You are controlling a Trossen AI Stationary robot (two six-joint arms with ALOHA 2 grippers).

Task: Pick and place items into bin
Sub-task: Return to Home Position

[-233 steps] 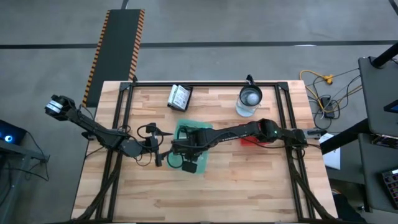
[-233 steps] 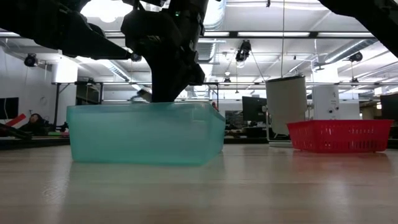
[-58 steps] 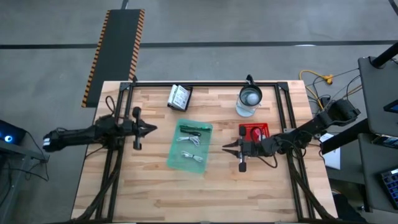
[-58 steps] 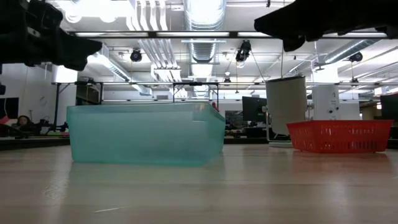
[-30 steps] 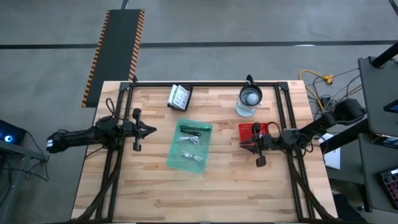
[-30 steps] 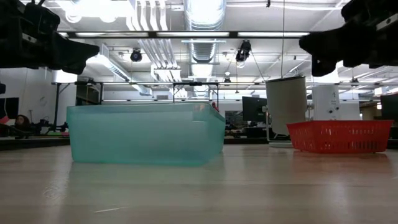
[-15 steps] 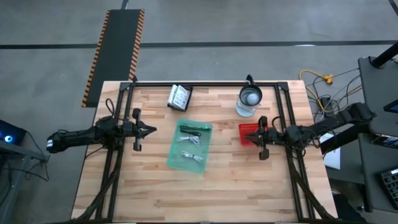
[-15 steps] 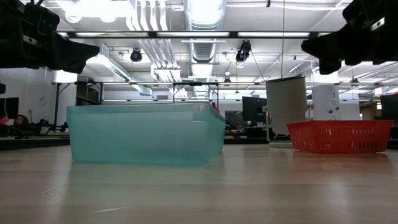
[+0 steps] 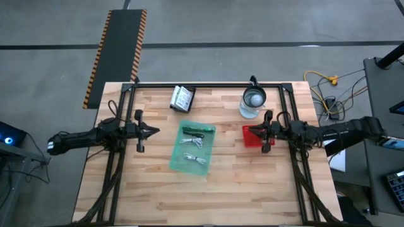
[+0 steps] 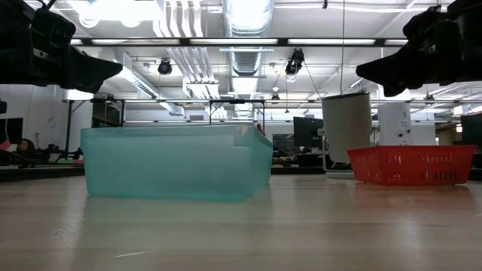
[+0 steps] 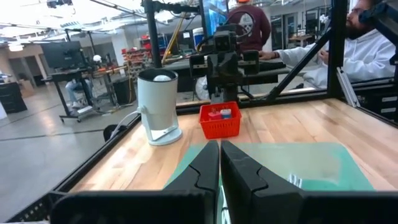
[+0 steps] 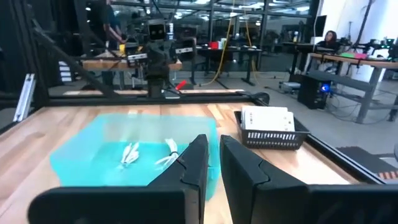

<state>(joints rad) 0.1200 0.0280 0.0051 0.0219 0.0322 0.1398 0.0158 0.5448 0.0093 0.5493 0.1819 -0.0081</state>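
Note the change since the earlier high view: right arm drawn back from over the green bin (image 9: 178, 166) toward the right side of the tabletop (image 9: 221, 195), left arm likewise pulled clear to the left.

Read the layout from the largest part down:
- Tabletop: bare boards across the whole near half, so free room there.
- Green bin: near the middle, long axis running far to near, slightly skewed.
- Red basket (image 9: 247, 141): right of the bin and well apart from it.
- White canister (image 9: 252, 99): just beyond the basket, toward the far edge.
- Black wire tray (image 12: 277, 140): at the far edge, beyond the bin's far left corner, carrying white packets (image 12: 267, 119).
- White coiled cables (image 9: 192, 144): inside the bin.

Locate the right pincer (image 9: 251, 131) above the red basket, aimed at the bin, fingers narrowly parted, holding nothing. Locate the left pincer (image 9: 153, 130) left of the bin and apart from it, aimed at it, fingers pressed together, empty.

Judge the step in hand as a retreat to rest. Withdraw the right arm straight outward along its own line, away from the bin; keep off the canister on the far side. For any later pick of the packets, count the left pincer as the nearer, with the target lying toward the far edge.
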